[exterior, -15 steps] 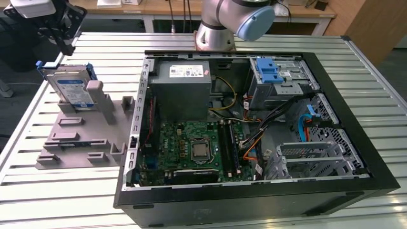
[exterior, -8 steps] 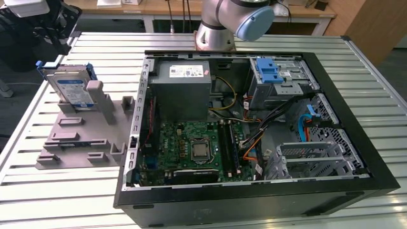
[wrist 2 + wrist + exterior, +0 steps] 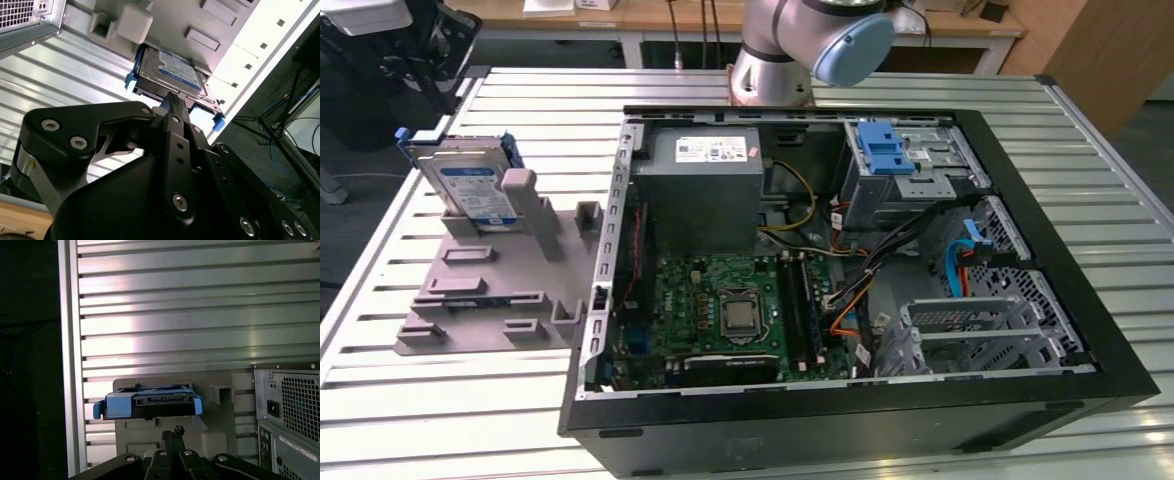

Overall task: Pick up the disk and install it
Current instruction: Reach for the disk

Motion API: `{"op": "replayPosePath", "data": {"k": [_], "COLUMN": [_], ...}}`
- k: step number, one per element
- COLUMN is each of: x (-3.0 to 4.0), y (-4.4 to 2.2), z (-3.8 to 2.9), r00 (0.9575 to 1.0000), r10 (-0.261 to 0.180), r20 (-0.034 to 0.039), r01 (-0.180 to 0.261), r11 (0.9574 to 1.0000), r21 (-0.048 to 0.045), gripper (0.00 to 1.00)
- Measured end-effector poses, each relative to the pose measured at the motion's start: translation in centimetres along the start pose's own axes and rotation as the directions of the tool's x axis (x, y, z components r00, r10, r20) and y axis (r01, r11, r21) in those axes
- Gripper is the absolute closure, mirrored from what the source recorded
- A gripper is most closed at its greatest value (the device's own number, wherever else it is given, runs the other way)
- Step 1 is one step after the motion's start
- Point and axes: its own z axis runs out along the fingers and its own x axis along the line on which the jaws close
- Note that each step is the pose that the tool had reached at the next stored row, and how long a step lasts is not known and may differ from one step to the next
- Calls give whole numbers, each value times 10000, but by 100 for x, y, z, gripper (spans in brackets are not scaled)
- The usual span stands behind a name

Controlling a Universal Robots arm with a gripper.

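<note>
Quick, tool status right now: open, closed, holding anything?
Tool: shut, holding nothing. The disk stands in the grey holder, apart from the tool.

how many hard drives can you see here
1. The disk stands upright in the grey holder on the table, at the exterior view's left of the computer case. More may be hidden inside the case's drive cages.
</note>
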Motion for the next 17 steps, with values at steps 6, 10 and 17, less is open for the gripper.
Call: {"op": "replayPosePath", "data": {"k": [6, 10, 17], "x": [55, 160, 364], "y": [27, 47, 73], "z": [5, 13, 27], "r00": [10000, 10000, 10000], "r10": [0, 1, 1], "r20": [0, 0, -1], "r01": [0, -1, -1], "r11": [10000, 10000, 10000], "r21": [0, 0, 0], "gripper": [89, 89, 89]}}
